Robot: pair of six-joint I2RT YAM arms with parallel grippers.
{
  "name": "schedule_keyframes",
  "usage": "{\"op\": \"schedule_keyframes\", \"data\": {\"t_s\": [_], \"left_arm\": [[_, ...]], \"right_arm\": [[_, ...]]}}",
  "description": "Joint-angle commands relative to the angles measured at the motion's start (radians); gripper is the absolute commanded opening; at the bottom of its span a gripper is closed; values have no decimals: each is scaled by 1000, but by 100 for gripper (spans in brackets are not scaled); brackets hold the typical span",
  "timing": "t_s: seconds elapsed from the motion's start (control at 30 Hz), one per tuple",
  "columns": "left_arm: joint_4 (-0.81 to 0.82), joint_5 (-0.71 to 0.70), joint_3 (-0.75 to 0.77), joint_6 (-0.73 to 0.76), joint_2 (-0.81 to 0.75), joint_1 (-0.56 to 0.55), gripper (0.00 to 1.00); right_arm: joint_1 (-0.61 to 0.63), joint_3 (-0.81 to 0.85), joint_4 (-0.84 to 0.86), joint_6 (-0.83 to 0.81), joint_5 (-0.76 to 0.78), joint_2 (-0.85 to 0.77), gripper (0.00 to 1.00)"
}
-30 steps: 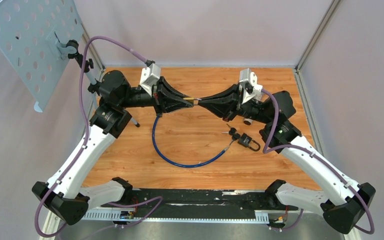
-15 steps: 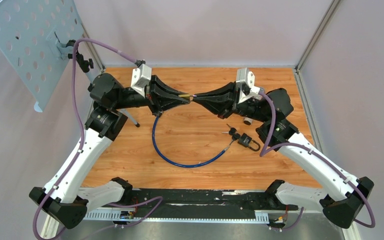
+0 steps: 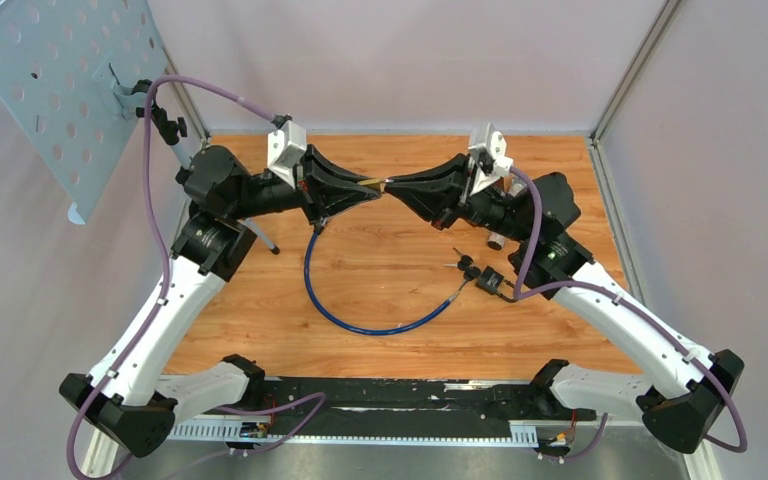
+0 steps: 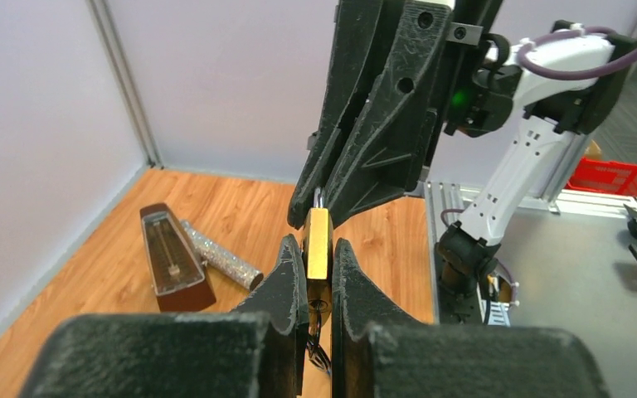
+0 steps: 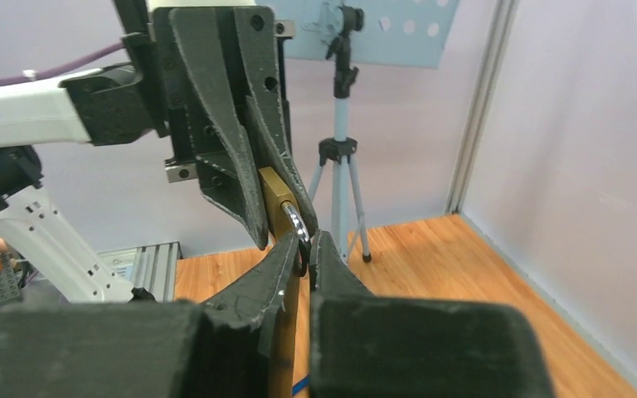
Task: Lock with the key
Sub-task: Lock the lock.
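Both arms meet tip to tip in the air above the back half of the wooden counter [image 3: 250, 320], well apart from the side walls. The left pincer [image 3: 370, 187] clamps the brass padlock [image 4: 318, 243], and the right pincer [image 3: 394, 187] pinches its shackle. Below, a blue cable [image 3: 360, 326] loops across mid-counter to a black padlock [image 3: 491, 281] near the right arm.

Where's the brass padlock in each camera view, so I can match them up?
Top external: brass padlock upper centre, between the two claw tips.
Left wrist: padlock centre, clamped upright in the left claw.
Right wrist: padlock centre-left, just above the right claw.
Shared landmark: the wooden tabletop.
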Motion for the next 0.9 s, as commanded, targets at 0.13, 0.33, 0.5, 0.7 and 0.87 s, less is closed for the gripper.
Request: {"op": "schedule_keyframes", "data": {"t_s": [0.13, 0.33, 0.5, 0.7, 0.87], "left_arm": [[-97, -242, -33, 42, 28, -63, 0], [-200, -349, 3, 39, 15, -61, 0], [-246, -394, 40, 16, 17, -60, 0], [-190, -491, 63, -263, 46, -61, 0], [-142, -493, 65, -502, 77, -60, 0]], "right_arm": [[-93, -70, -107, 255, -30, -37, 38], [-213, -193, 77, 362, -88, -156, 76], [-225, -181, 109, 447, -95, -141, 79], [-225, -113, 147, 729, 28, -51, 74], [-224, -96, 175, 849, 134, 17, 79]]}}
